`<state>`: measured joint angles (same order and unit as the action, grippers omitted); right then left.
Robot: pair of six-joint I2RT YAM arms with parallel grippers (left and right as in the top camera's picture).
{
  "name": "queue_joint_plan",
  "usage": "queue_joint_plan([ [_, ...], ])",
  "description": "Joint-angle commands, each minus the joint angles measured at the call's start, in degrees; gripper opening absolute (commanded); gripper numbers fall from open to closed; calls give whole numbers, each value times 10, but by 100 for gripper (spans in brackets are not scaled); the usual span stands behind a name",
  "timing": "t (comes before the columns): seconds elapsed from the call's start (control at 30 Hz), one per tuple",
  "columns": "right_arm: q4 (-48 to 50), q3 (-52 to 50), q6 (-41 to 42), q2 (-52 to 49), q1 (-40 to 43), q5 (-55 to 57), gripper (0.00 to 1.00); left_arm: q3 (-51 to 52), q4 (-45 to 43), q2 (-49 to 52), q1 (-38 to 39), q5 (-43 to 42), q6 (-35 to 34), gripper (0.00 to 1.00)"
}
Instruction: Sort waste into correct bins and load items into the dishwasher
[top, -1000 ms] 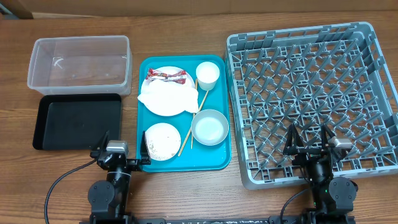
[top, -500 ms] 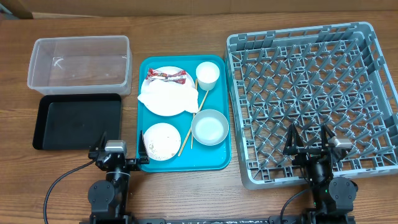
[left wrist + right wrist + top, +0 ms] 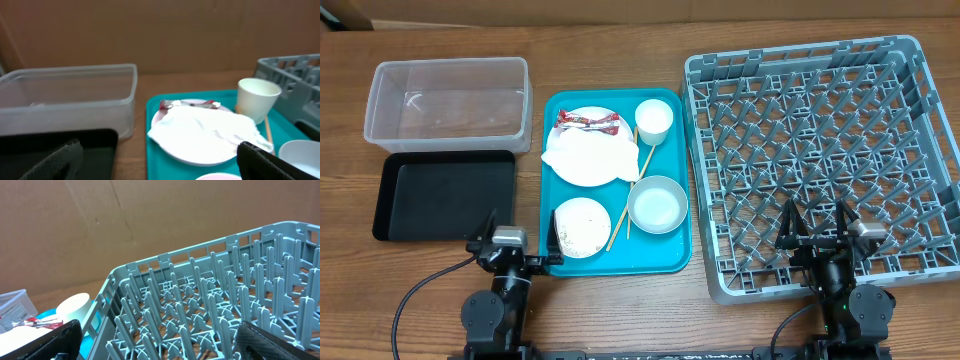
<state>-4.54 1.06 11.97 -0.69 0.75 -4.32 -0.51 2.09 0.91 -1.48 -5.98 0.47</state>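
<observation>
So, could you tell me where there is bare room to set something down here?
The black tray and clear tub beside it look bare, and the dish rack holds nothing. Open table lies on the near side of the teal tray. That tray is crowded, its gap to the rack narrow.
</observation>
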Motion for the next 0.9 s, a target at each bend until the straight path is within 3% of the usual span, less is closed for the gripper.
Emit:
queue_joint_plan([
  [0.0,4,-6,2,5,3,-10,100,2,-21,-5,4,-31,-24,100],
  [0.1,5,-3,2,5,3,-30,100,-9,-25,-5,4,-31,-53,100],
  [0.4,-25,57,-7,4,3,-44,100,-95,-14,41,4,-45,-54,100],
  [0.67,-109,159,-34,-17,3,-41,100,-233,-10,228,4,-86,-29,100],
  [0.87,-155,250,-35,-75,3,-37,100,-377,42,381,4,-127,-25,100],
])
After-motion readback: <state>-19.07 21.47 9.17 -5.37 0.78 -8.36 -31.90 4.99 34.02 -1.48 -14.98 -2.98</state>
